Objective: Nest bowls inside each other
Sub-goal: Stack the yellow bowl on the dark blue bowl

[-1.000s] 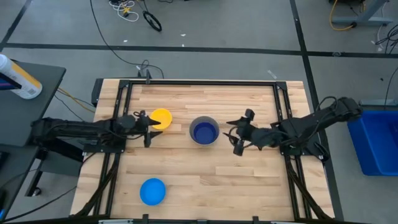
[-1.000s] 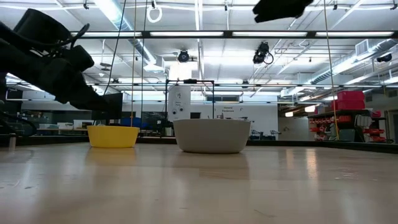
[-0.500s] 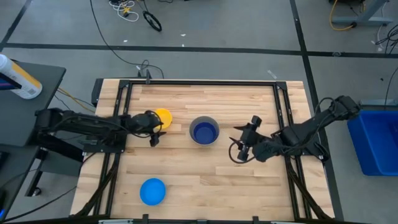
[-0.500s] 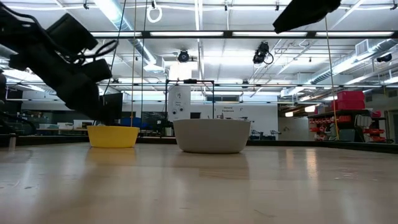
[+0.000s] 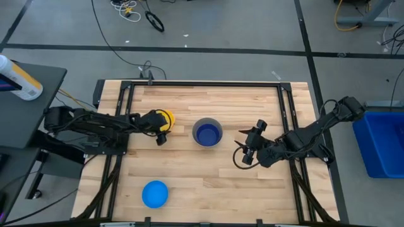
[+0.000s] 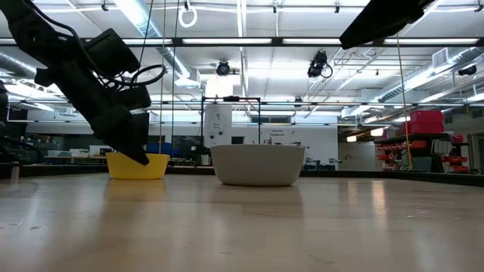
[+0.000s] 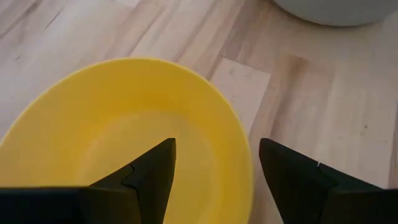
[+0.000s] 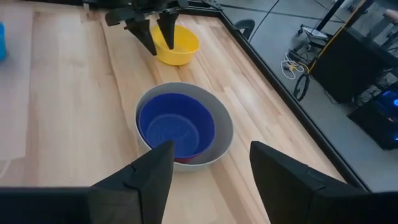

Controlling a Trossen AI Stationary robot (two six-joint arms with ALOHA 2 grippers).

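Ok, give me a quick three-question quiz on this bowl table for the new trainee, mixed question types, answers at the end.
1. True or false: the left gripper is open, its fingers straddling the rim of the yellow bowl.
2. Which bowl sits apart at the table's near edge?
A. red
B. light blue
C. grey
3. Fill in: the dark blue bowl sits nested inside the ____ bowl, in front of the open right gripper.

Key: 1 true; 2 B, the light blue bowl; 3 grey, the grey bowl.
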